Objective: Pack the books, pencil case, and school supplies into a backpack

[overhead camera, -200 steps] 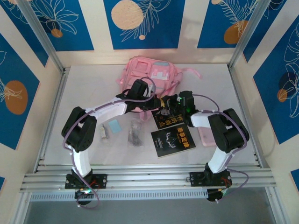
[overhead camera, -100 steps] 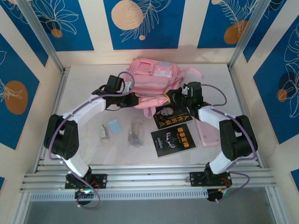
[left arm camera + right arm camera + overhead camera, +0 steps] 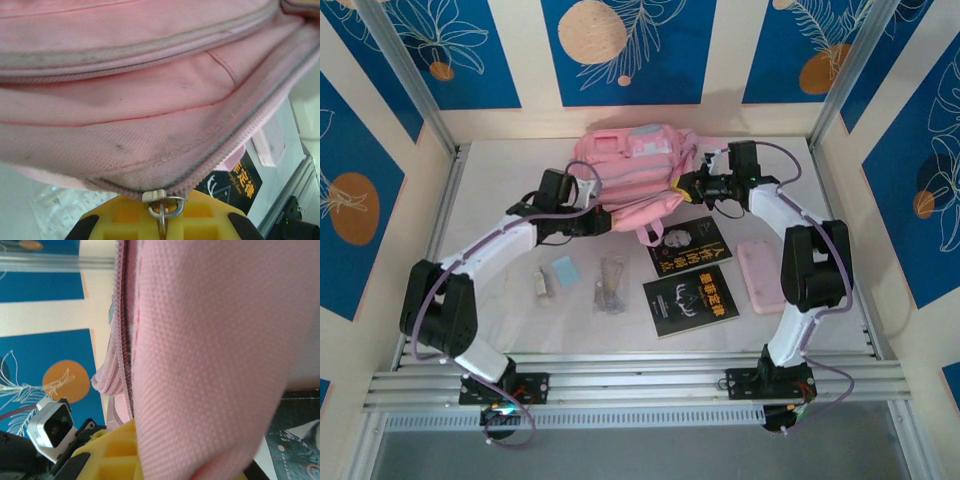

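Note:
The pink backpack (image 3: 632,168) lies at the back of the table. My left gripper (image 3: 600,222) is at its near left edge, shut on the metal zipper pull (image 3: 163,209) between the yellow fingers. At the bag's right side my right gripper (image 3: 686,186) is shut on a fold of pink backpack fabric (image 3: 200,365). Two black books lie in front: the face one (image 3: 688,247) and the emblem one (image 3: 690,298). To their right lies the pale-pink pencil case (image 3: 760,275). On the left lie a clear packet (image 3: 611,283), a light-blue square (image 3: 563,268) and a white piece (image 3: 542,283).
Aluminium rails (image 3: 620,380) border the table's near edge, and posts and patterned blue walls close in the sides and back. A pink strap loop (image 3: 650,234) hangs from the bag toward the face book.
Both grippers have moved apart, the left one leftward and the right one toward the back and slightly rightward. The backpack has shifted slightly left and stretched between them, uncovering the face book.

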